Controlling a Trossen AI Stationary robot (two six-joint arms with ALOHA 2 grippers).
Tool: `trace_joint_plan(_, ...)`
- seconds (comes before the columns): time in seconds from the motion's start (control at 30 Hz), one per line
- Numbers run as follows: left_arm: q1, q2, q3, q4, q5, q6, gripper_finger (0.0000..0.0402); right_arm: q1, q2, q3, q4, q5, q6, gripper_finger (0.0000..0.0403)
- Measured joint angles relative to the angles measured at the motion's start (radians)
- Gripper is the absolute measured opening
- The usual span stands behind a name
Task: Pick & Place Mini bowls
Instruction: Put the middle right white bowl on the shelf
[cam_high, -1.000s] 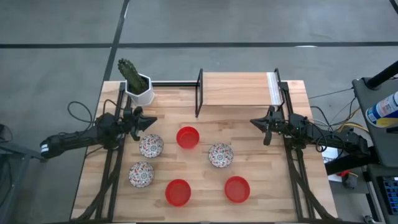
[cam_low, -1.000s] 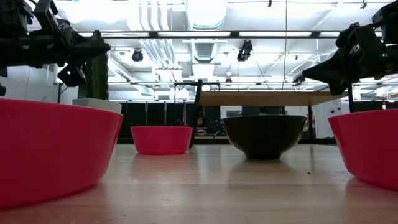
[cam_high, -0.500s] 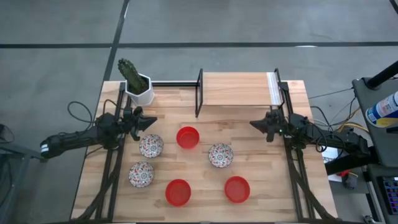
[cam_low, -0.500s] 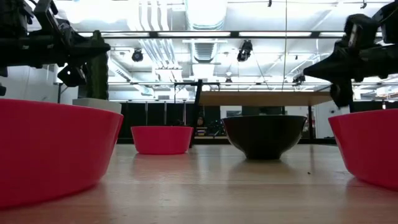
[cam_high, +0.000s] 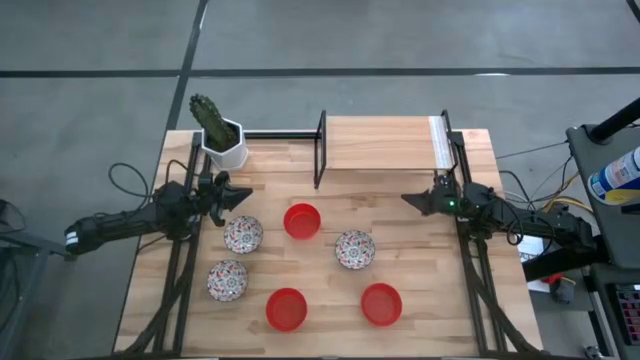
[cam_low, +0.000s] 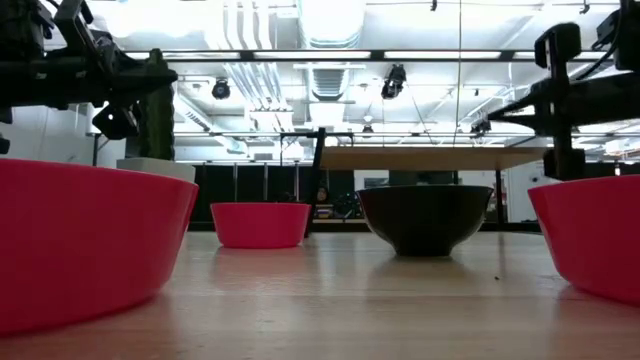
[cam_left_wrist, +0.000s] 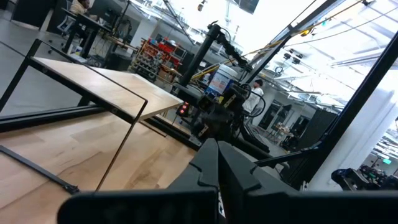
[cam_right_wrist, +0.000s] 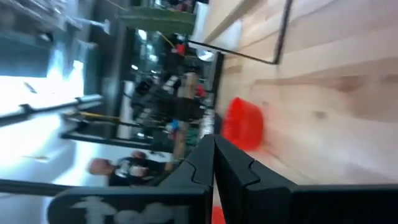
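Six mini bowls stand upright on the wooden table. The red ones are in the middle, near middle and near right. The floral ones are at left, near left and right of centre. My left gripper is shut and empty, above the table just beyond the left floral bowl. My right gripper is shut and empty at the right, beyond the right floral bowl. The right wrist view shows a red bowl past the shut fingers.
A white hexagonal pot with a green cactus stands at the far left corner. A raised wooden shelf on a black frame spans the far edge, from the middle to the right. Bare wood lies between the bowls and the shelf.
My right gripper has rolled about its own long axis while staying in nearly the same spot above the table's right side. It stays shut. No bowl has moved.
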Motion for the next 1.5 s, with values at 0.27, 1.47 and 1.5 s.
trace_joint_plan(0.27,0.0,0.0,0.0,0.0,0.0,0.0,0.0,0.063,0.128,0.094,0.034,0.015,0.05,0.0009)
trace_joint_plan(1.47,0.0,0.0,0.0,0.001,0.0,0.0,0.0,0.245,1.575,1.153,-0.888,-0.126,-0.442,0.0194)
trace_joint_plan(1.5,0.0,0.0,0.0,0.0,0.0,0.0,0.0,0.245,1.583,1.16,-0.896,-0.113,-0.453,0.0194)
